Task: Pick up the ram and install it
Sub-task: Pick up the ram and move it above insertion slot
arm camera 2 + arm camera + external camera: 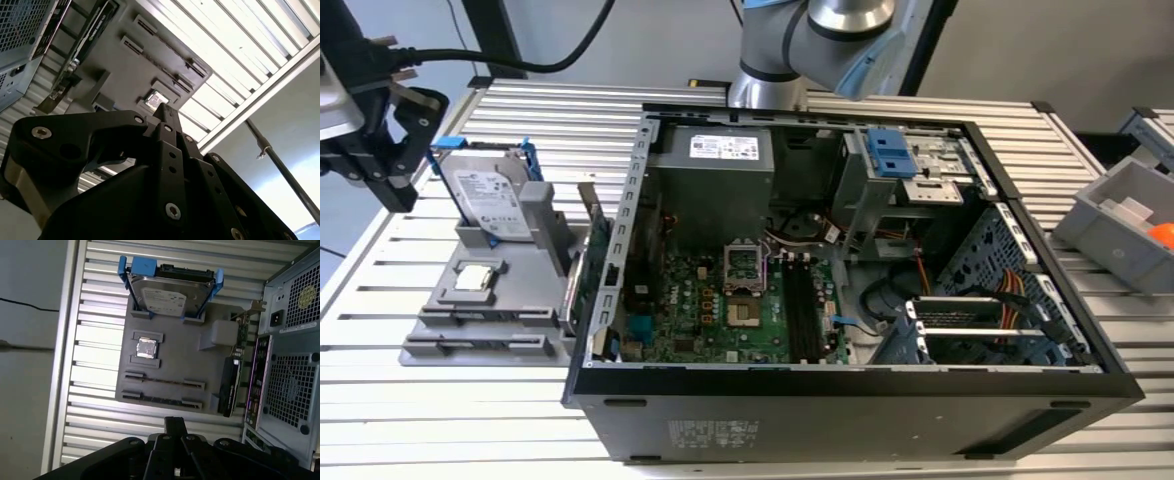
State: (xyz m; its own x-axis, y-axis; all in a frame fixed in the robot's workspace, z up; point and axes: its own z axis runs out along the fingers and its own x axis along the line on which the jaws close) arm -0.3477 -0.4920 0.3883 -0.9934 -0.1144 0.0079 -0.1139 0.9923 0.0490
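A slatted aluminium tabletop (454, 420) carries an open black computer tower case (854, 400) lying on its side. At the exterior view's left of the case sits a flat grey plastic holder (175, 365). In the holder, a silver hard drive in a blue frame (162, 292) stands upright and a green card with a metal bracket (230, 385) stands on edge. The ram (162, 400), a dark narrow stick, sits in the holder's slot nearest the black gripper (175, 421). The gripper hangs apart from the ram, its tips pressed together and holding nothing.
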